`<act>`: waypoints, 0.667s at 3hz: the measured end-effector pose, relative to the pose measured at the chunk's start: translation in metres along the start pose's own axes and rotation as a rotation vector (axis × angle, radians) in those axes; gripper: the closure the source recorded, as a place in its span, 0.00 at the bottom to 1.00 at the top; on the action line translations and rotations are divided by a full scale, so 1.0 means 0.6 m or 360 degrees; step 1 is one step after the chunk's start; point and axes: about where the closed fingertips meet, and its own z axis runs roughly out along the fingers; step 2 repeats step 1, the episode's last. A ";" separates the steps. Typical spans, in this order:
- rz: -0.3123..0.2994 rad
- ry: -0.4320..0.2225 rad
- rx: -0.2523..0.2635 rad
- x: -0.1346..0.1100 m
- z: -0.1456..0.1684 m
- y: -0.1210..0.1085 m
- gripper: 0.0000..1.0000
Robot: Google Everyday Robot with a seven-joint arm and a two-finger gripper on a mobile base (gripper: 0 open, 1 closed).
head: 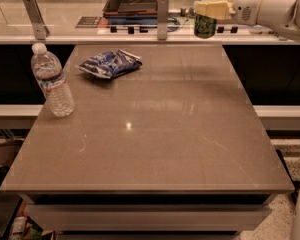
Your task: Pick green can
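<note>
The green can (205, 26) hangs in the air above the far right edge of the table (150, 134), well clear of its surface. My gripper (208, 9) is shut on the can's top, its pale fingers (214, 8) below the silver lid. The white arm comes in from the upper right.
A clear plastic water bottle (52, 81) stands at the table's left edge. A blue snack bag (110, 64) lies at the far left-middle. Behind the table runs a counter with two metal posts (162, 17) and a dark tray (135, 1).
</note>
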 end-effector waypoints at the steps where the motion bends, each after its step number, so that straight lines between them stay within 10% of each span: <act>1: -0.0002 0.0000 0.0001 -0.001 0.000 -0.001 1.00; 2: -0.0002 0.0000 0.0001 -0.001 0.000 -0.001 1.00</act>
